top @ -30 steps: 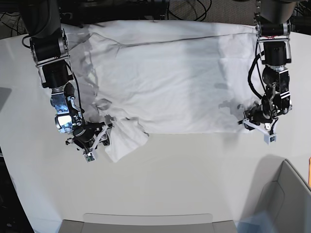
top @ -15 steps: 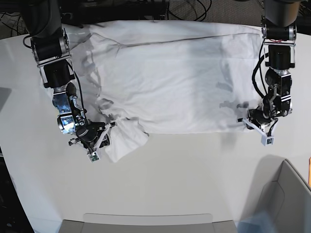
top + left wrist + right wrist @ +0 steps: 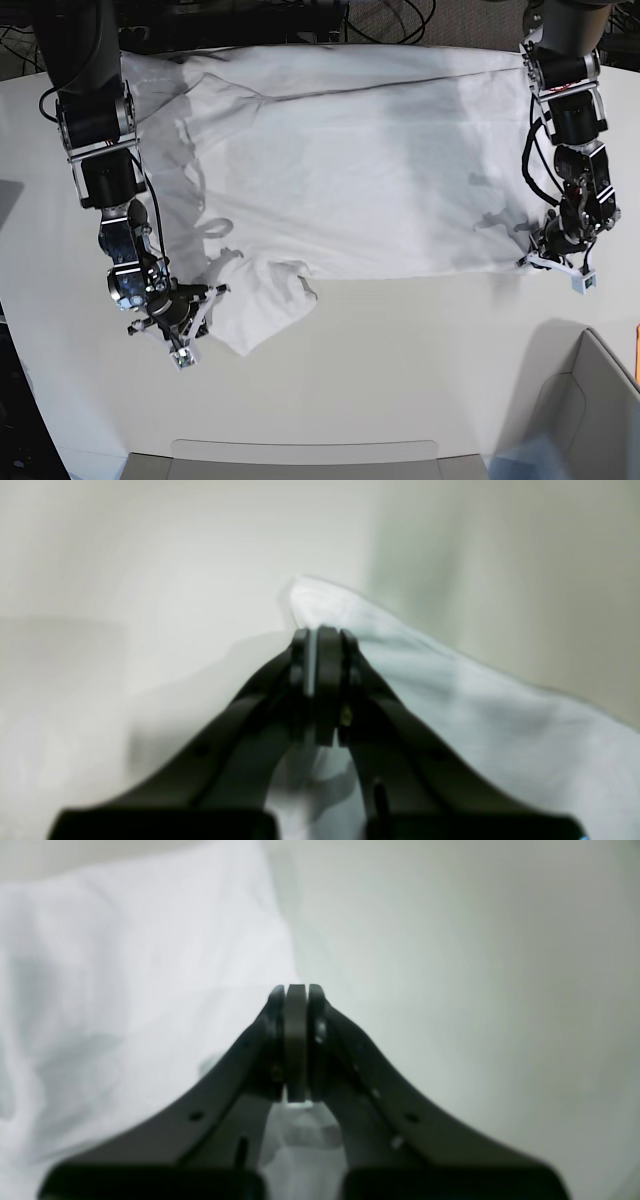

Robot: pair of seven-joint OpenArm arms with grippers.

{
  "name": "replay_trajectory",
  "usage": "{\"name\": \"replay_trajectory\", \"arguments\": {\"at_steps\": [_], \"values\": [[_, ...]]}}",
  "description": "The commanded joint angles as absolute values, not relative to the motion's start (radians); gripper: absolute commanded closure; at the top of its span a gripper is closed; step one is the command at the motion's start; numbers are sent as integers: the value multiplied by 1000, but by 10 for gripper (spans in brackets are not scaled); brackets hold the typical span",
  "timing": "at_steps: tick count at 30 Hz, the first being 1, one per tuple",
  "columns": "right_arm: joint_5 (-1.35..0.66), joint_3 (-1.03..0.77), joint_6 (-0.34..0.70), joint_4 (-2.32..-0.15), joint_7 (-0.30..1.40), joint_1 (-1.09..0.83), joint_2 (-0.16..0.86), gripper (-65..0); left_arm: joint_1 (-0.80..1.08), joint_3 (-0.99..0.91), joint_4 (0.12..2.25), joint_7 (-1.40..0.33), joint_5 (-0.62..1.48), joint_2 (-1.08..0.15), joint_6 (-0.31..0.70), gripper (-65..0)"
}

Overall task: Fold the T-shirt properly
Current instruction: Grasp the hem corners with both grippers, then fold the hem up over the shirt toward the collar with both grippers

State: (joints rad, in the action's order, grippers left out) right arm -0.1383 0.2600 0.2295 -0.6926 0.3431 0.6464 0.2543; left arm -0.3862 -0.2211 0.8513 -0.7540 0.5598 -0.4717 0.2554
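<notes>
While the T-shirt [image 3: 350,160] lies spread along the far edge of the table [image 3: 400,380], we have the left pincer [image 3: 320,645] and right pincer [image 3: 296,995] both closed on its near hem corners, probably to fold it.

You are looking at a robotics lab bench, not a home. A broad pale grey tabletop [image 3: 380,340] with a rounded edge fills the base view, and two black jointed robot arms [image 3: 95,120] stand at its far corners with exposed wiring. Behind the table, loose black cables [image 3: 400,15] trail over a dark floor. Pale grey plastic bins [image 3: 580,410] sit at the near edge.
</notes>
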Motion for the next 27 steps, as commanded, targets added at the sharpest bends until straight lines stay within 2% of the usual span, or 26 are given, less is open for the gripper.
{"name": "replay_trajectory", "arguments": {"at_steps": [1, 6, 10, 17, 22, 27], "values": [[-147, 255, 226, -711, 314, 704, 260, 0, -429, -232, 871, -730, 568, -498, 260, 0], [-147, 255, 226, -762, 325, 723, 263, 0, -450, -231, 918, -734, 573, -501, 260, 0], [-147, 222, 226, -908, 440, 680, 265, 0, -392, -232, 1024, -780, 573, -503, 260, 0], [-147, 61, 234, -1216, 613, 513, 260, 0, -280, -236, 1178, -826, 573, -503, 260, 0], [-147, 50, 234, -1372, 688, 398, 269, 0, -200, -348, 1259, -848, 573, -499, 260, 0], [-147, -67, 234, -1515, 746, 286, 268, 0, -139, -415, 1368, -940, 575, -498, 260, 0]]}}
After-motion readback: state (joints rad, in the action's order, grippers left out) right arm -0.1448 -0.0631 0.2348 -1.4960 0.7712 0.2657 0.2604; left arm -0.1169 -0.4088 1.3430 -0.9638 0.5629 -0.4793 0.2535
